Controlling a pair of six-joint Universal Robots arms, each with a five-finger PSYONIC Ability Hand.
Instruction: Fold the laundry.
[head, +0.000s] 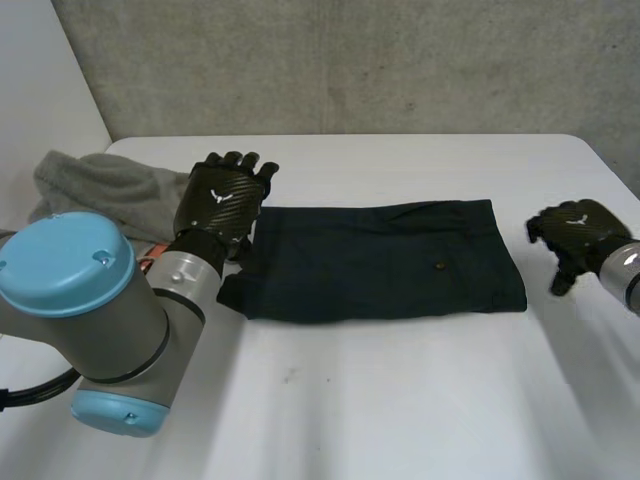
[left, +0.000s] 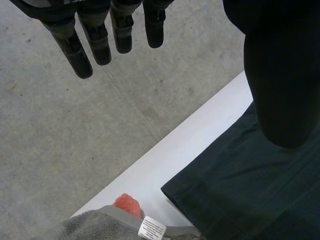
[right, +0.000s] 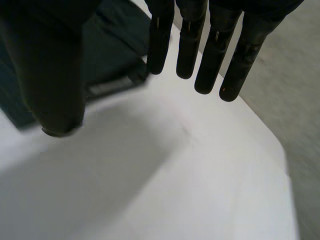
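Dark folded shorts (head: 380, 260) lie flat in the middle of the white table (head: 400, 400). My left hand (head: 222, 195) hovers at the shorts' left edge with straight fingers (left: 100, 40) and nothing in it; the dark cloth (left: 240, 190) lies below its thumb (left: 277, 80). To the right of the shorts, off the cloth, my right hand (head: 575, 235) is open. Its fingers (right: 200, 45) hang straight over bare table, with the shorts' corner (right: 115, 45) just beyond them.
A grey garment (head: 100, 185) is heaped at the table's back left, its white label (left: 151, 229) beside a small red thing (left: 127, 204). The table's back edge (left: 200, 135) runs close behind the left hand. A grey wall (head: 350, 60) stands behind.
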